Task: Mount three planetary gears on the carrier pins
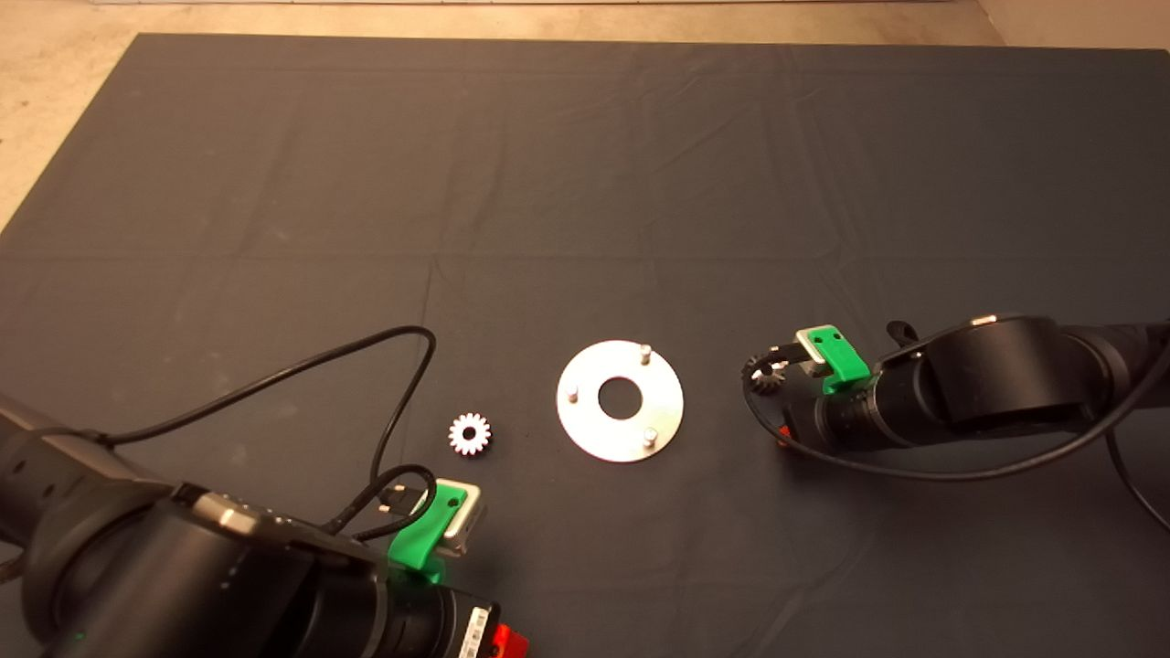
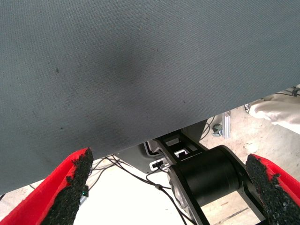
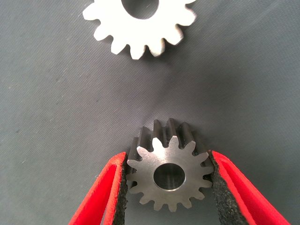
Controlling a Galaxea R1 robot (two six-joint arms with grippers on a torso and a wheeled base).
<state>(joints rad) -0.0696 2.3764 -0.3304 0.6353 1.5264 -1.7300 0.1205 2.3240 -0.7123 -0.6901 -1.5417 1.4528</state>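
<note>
The round silver plate [image 1: 585, 425] lies mid-mat with three carrier pins [image 1: 645, 352] [image 1: 572, 393] [image 1: 650, 436] standing bare. A bright silver-white planetary gear [image 1: 469, 433] rests flat on the mat to the plate's left. My right gripper [image 3: 168, 158] is to the plate's right, low over the mat, shut on a dark steel gear [image 3: 168, 176], with a pad touching its teeth on each side. A second, paler gear [image 3: 138, 23] lies on the mat just beyond it. The left gripper [image 2: 168, 159] waits at the front left with its fingers wide apart and nothing between them.
A black cable [image 1: 402, 393] loops from the left arm over the mat near the bright gear. The right arm [image 1: 987, 375] and its cable lie across the right side. The left wrist view shows the mat's edge [image 2: 140, 140] and the robot's base beyond.
</note>
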